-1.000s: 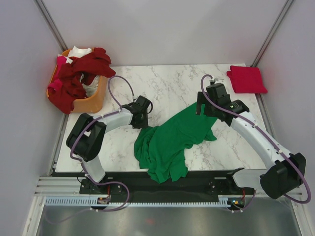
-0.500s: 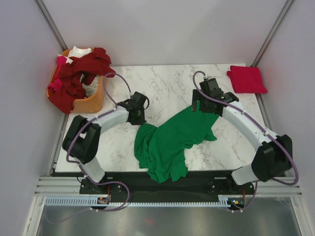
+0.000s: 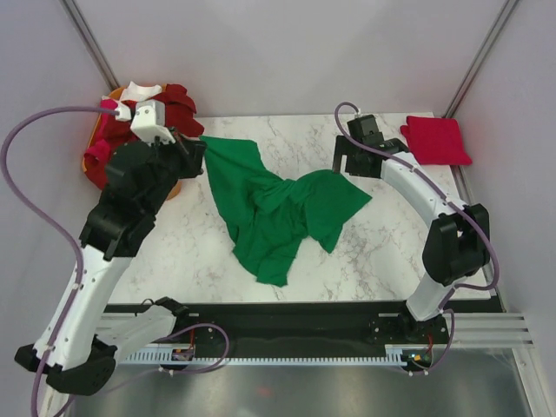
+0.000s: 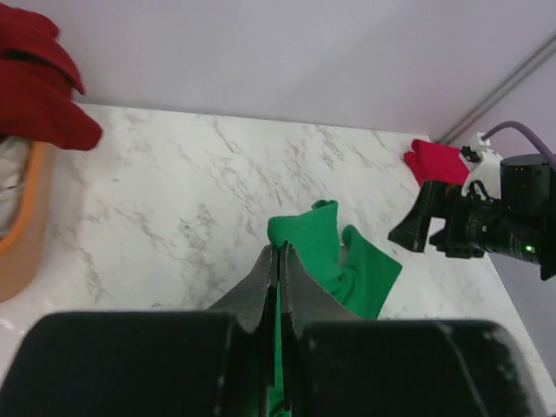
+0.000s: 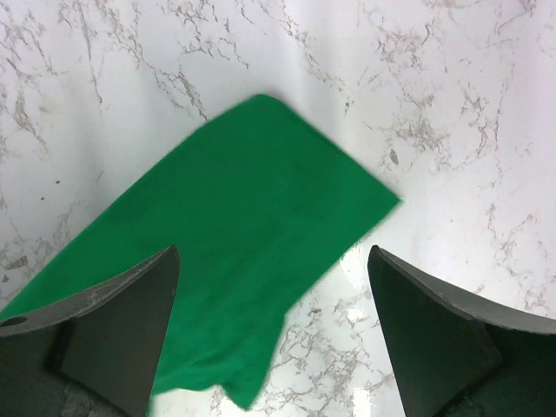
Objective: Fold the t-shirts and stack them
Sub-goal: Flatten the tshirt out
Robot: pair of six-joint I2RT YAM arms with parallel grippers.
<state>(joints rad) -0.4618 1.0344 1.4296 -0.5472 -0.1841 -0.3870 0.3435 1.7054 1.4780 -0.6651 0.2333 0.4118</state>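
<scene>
- Lifted since a second ago: my left gripper (image 4: 278, 252), jaws pinching the green t-shirt (image 3: 278, 204), which trails across the table (image 3: 395, 256).
- My right gripper (image 5: 271, 265) hangs spread above its far corner.
- Pinch shows from the left wrist and from the top.

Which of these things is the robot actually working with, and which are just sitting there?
In the job: green t-shirt pinched in the left gripper; open right gripper; folded red t-shirt; heap of dark red, white and pink shirts.
Just lying about: orange basket; marble table.
</scene>
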